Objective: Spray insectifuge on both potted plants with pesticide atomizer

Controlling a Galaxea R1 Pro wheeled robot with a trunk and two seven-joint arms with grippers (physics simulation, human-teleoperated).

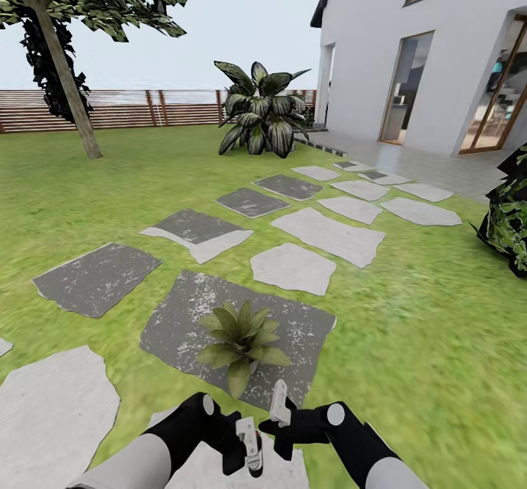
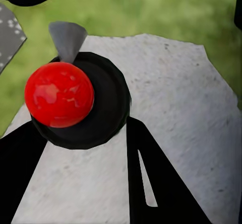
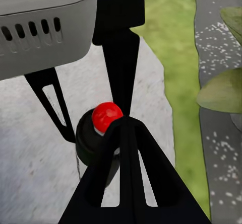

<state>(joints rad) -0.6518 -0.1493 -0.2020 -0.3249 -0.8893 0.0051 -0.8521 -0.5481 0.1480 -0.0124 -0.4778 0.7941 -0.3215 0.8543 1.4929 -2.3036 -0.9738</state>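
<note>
One potted plant (image 1: 240,339), a rosette of pointed green leaves, stands on a dark speckled slab (image 1: 176,320) just ahead of both grippers. Its leaves (image 3: 222,90) edge into the right wrist view. The pesticide atomizer (image 2: 101,118) appears end-on as a dark round body with a red cap (image 3: 104,116) and a grey cone. My left gripper (image 2: 80,131) (image 1: 249,445) is shut on it, one finger on each side. Close beside it, my right gripper (image 3: 124,126) (image 1: 278,403) is shut, with nothing between its fingertips, which nearly touch the red cap.
A pale slab (image 1: 285,474) lies under the grippers, with lawn and more stepping slabs (image 1: 322,233) beyond. A broad-leaved bush (image 1: 260,112), a tree (image 1: 66,79) and a wooden fence (image 1: 146,108) stand at the back. The house (image 1: 410,57) and a dark shrub (image 1: 509,218) are at the right.
</note>
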